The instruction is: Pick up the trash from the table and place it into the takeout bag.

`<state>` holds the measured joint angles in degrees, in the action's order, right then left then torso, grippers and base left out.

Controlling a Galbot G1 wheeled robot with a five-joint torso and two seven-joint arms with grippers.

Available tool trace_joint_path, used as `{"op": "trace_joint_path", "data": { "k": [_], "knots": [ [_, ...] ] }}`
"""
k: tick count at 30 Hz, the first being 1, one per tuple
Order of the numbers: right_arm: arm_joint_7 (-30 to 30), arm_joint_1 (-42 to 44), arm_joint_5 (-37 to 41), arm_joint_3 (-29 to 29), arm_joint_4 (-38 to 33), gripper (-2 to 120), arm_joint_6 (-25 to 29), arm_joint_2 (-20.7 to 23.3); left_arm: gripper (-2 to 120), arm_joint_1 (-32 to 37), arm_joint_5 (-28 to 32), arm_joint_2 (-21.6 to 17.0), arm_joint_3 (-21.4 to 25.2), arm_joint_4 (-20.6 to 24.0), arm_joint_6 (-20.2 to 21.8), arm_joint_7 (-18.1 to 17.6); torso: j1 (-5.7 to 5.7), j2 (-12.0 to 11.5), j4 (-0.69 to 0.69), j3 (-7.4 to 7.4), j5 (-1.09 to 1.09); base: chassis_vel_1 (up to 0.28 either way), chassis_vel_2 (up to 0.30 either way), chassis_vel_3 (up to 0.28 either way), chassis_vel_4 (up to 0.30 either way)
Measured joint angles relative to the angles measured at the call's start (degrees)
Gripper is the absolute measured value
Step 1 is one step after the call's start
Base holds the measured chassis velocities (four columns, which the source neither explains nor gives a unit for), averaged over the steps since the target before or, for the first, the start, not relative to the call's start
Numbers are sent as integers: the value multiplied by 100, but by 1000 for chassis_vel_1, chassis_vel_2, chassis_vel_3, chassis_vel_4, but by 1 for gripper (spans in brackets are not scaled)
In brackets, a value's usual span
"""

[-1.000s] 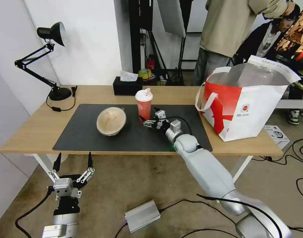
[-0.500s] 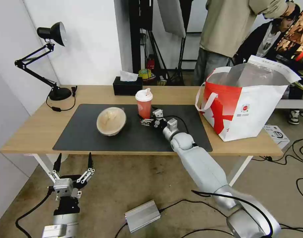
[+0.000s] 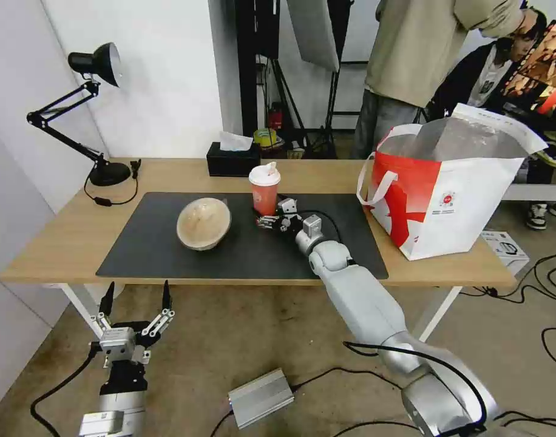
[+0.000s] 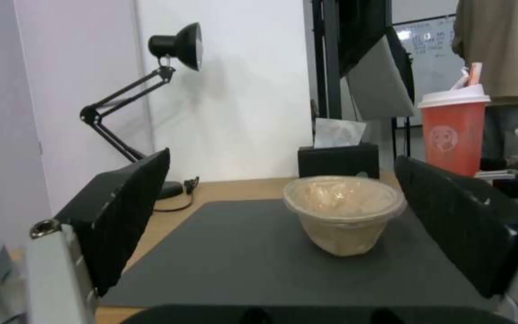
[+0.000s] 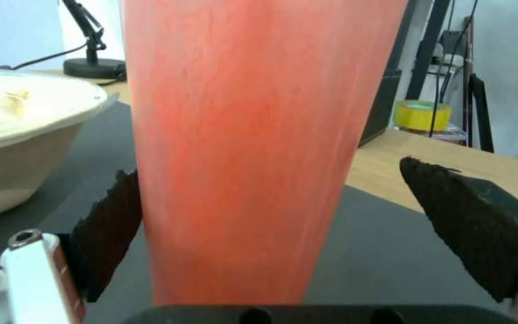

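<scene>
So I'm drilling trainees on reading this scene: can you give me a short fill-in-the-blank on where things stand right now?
1. The right pincer is open around the base of the red drink ____.
2. The tan bowl sits on the dark grey ____.
3. The left pincer hangs open in front of the table's front ____.
4. The takeout bag stands at the table's ____ end.

Missing words: cup; mat; edge; right
</scene>
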<state>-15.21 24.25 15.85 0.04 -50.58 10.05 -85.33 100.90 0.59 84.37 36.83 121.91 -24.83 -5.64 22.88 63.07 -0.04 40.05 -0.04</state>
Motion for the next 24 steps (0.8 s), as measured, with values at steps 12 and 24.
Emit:
{"op": "trace_joint_path", "data": {
  "k": [12,24],
  "knots": [
    [-129,6,13,14,140,64,18,-30,100,15,2,8,6,6,-8,0,1,-1,4,3,2,0,0,0,0],
    [-128,34,8,11,122,23,6,-33,100,45,3,19,8,40,-23,0,4,-4,4,4,3,0,0,0,0]
  ]
}}
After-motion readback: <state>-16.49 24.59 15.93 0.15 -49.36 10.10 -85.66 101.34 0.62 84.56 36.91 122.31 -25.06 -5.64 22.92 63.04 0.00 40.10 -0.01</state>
